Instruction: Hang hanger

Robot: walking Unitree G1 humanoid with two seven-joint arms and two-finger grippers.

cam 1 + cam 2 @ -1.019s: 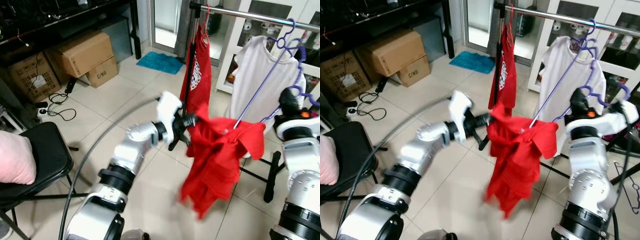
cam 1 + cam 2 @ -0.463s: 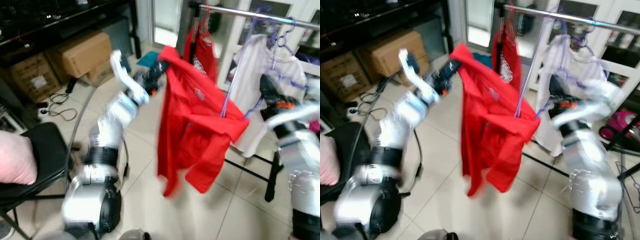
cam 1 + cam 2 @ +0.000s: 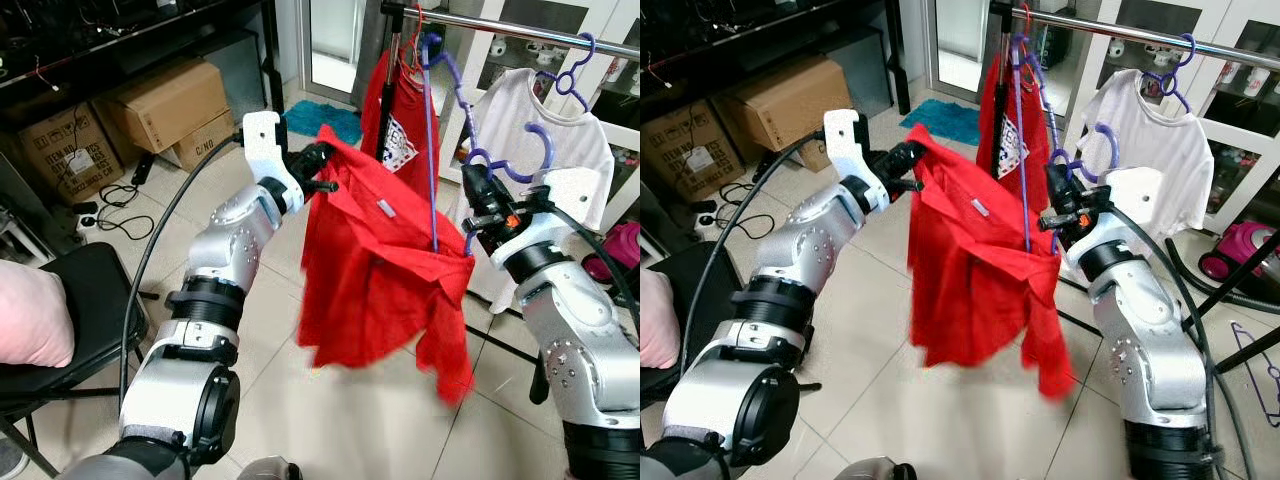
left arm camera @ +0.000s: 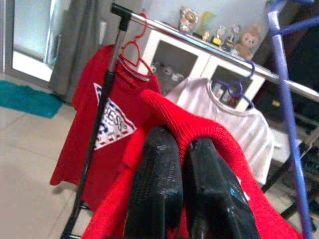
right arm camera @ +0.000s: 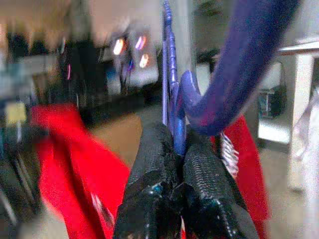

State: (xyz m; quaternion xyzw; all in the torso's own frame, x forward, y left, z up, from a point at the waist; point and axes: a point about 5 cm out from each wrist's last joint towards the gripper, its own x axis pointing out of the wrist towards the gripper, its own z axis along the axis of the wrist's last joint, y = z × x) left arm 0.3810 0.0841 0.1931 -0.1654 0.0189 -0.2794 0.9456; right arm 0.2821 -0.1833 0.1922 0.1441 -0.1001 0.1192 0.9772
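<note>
A red shirt [image 3: 380,270] hangs in the air on a purple hanger [image 3: 431,150] whose long bar stands almost upright. One end of the hanger is close under the metal rail [image 3: 520,30]; contact with it cannot be told. My left gripper [image 3: 318,168] is shut on the shirt's shoulder, and the left wrist view shows its fingers [image 4: 154,189] pinching the red cloth [image 4: 169,117]. To the right of the shirt, my right gripper [image 3: 478,200] is shut on the hanger's neck, with the purple hanger [image 5: 174,119] between the pads.
On the rail hang another red shirt [image 3: 398,125] and a white T-shirt [image 3: 545,140] on a purple hanger. The rack's black foot [image 3: 545,355] stands at the right. Cardboard boxes [image 3: 165,105], floor cables [image 3: 115,215] and a black chair [image 3: 70,320] with a pink cushion [image 3: 25,325] are at the left.
The left arm rose and carried its side of the red shirt up. The hanger swung from slanted to nearly upright and one end of it came near the rail. The right gripper moved left.
</note>
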